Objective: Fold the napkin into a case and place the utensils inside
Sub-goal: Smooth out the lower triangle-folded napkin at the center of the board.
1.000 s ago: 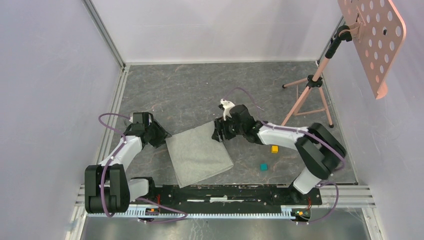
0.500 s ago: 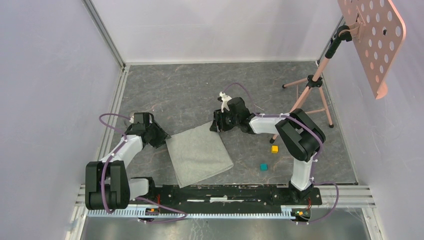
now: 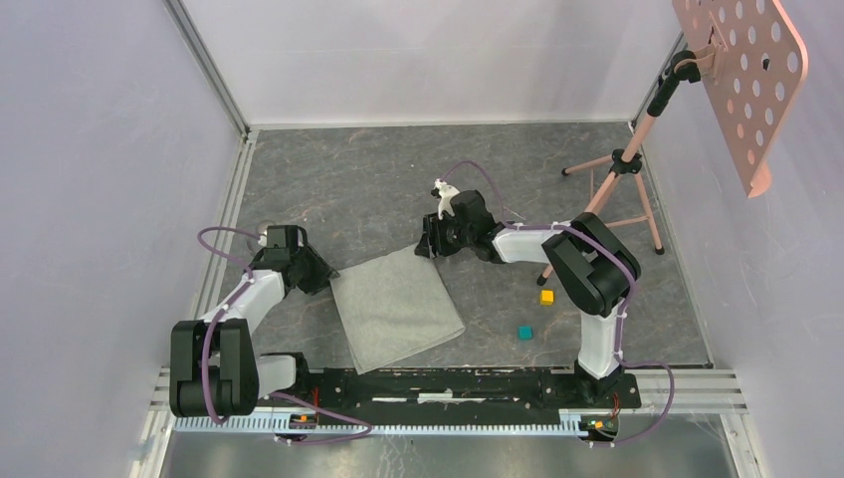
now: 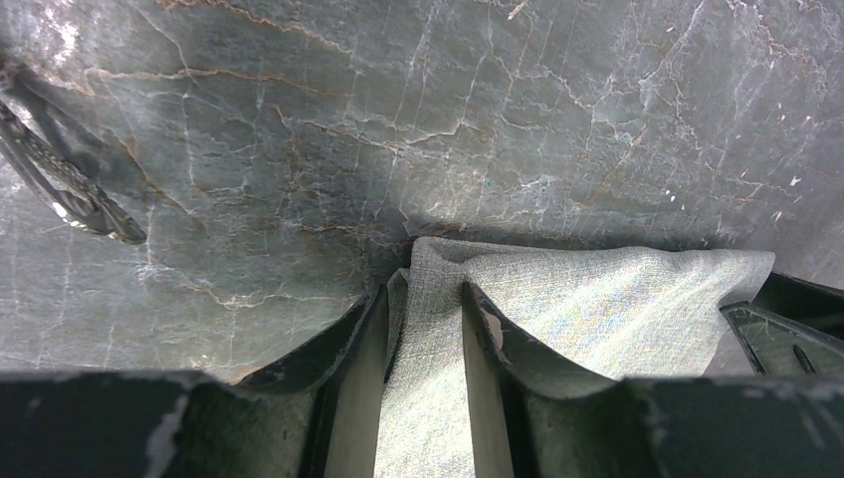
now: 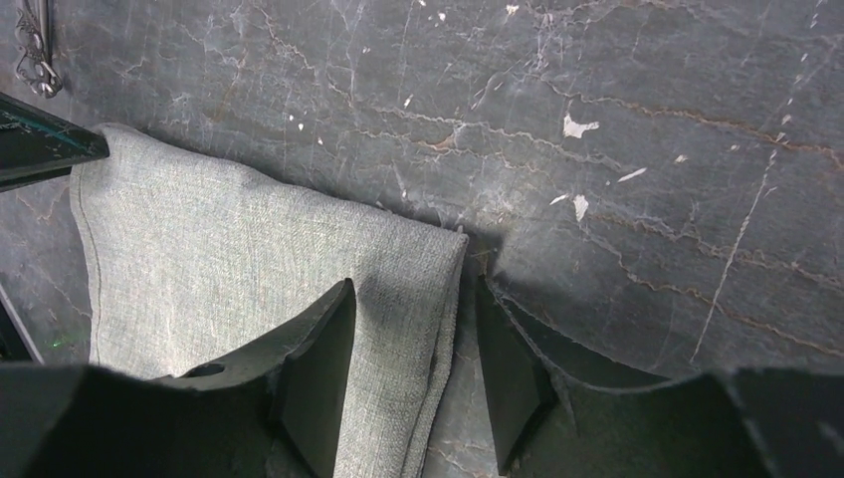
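Observation:
The grey-green napkin point(image 3: 396, 307) lies folded flat on the dark stone table, its far edge running between my two grippers. My left gripper point(image 3: 327, 272) is at the napkin's far left corner; in the left wrist view point(image 4: 425, 295) the jaws stand a little apart with the cloth corner point(image 4: 557, 299) between them. My right gripper point(image 3: 427, 249) is open at the far right corner; in the right wrist view point(image 5: 413, 291) its jaws straddle the cloth's folded edge point(image 5: 249, 249). A thin ornate metal utensil handle point(image 5: 36, 48) lies beyond the cloth, also visible as a thin strip in the left wrist view point(image 4: 68, 191).
A small yellow cube point(image 3: 546, 297) and a teal cube point(image 3: 525, 333) lie right of the napkin. A pink tripod stand point(image 3: 617, 189) with a perforated board stands at the back right. Aluminium rails and white walls border the table.
My right arm has folded its elbow inward and its gripper has moved slightly forward, still at the napkin's far right corner. The napkin and left gripper have stayed put.

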You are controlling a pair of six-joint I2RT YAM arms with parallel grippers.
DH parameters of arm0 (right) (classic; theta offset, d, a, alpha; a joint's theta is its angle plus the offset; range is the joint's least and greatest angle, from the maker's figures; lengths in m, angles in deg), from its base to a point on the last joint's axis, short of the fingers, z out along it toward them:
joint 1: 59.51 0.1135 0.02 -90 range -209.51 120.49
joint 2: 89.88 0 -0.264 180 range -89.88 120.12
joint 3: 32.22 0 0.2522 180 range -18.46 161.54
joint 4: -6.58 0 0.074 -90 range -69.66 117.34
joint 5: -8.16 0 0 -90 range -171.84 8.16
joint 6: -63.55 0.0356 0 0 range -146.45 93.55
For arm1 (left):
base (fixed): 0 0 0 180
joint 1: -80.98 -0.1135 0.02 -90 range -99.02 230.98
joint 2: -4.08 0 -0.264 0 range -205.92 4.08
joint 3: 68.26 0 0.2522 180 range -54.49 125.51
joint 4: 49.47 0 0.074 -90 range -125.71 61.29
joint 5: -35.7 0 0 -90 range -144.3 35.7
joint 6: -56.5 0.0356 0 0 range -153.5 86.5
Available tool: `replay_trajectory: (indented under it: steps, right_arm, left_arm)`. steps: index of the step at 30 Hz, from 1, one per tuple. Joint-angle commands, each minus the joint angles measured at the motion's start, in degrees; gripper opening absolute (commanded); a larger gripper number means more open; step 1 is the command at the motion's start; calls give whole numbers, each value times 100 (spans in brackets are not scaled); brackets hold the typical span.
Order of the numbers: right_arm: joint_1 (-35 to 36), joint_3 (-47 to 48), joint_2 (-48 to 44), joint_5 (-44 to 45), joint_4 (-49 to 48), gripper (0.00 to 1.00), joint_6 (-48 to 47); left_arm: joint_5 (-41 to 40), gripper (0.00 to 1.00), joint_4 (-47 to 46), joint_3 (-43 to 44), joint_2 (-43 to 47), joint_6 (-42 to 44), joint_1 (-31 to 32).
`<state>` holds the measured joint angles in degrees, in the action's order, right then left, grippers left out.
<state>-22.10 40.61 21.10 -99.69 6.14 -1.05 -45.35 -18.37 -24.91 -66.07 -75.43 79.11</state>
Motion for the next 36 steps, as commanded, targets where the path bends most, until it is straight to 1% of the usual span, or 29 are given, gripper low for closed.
replay_trajectory:
  steps: [1, 5, 6, 9, 13, 17, 19, 20, 22, 23, 25, 28, 29, 30, 32, 34, 36]
  right_arm:
    - [-30, 127, 212, 40, -185, 49, -84]
    - [-94, 45, 162, 134, -264, 32, -121]
    - [-147, 7, 130, 98, -355, 26, -111]
    - [-256, 24, 115, -11, -447, 12, -134]
    - [-329, 115, 123, -17, -368, 4, -314]
    - [-436, 414, 314, -44, -181, 3, -732]
    - [-465, 693, 459, -101, 77, 9, -963]
    - [-464, 882, 499, -104, 293, 14, -1096]
    - [-464, 1128, 456, -80, 738, 26, -1257]
    - [-456, 1251, 405, -41, 997, 33, -1310]
    - [-430, 1402, 212, 46, 1671, 41, -1408]
    - [-222, 1021, -415, 198, 2020, 58, -1541]
    - [-130, 859, -625, 208, 2184, 61, -1573]
    - [-63, 672, -792, 205, 2282, 64, -1589]
    - [49, 218, -1214, 177, 2323, 66, -1470]
    - [115, -330, -1599, -103, 2114, 66, -1227]
    - [213, -868, -1966, -132, 1921, 66, -975]
  left_arm:
    - [-196, 39, -264, -61, -34, 20, -28]
    - [-122, 36, -567, -277, 56, -191, -24]
    - [-78, 34, -745, -374, 97, -268, -31]
    - [-47, 24, -1123, -582, 112, -470, -25]
    - [-219, 18, -1183, -462, -71, -465, -29]
    - [-389, 17, -1223, -223, -260, -454, -37]
    - [-411, 19, -1049, -12, -328, -381, -33]
    - [-427, 22, -938, 72, -317, -350, -33]
    - [-433, 32, -681, 169, -141, -267, -29]
    - [-421, 40, -568, 178, -14, -223, -31]
    - [-419, 48, -258, 171, 335, -135, -30]
    - [-330, 60, 133, 166, 854, -13, -26]
    - [-267, 64, 243, 190, 971, 21, -26]
    - [-145, 66, 295, 215, 1039, 50, -29]
    - [122, 70, 326, 264, 1127, 63, -7]
    - [366, 73, 318, 335, 1090, 69, 25]
    - [563, 73, 322, 435, 976, 86, 98]
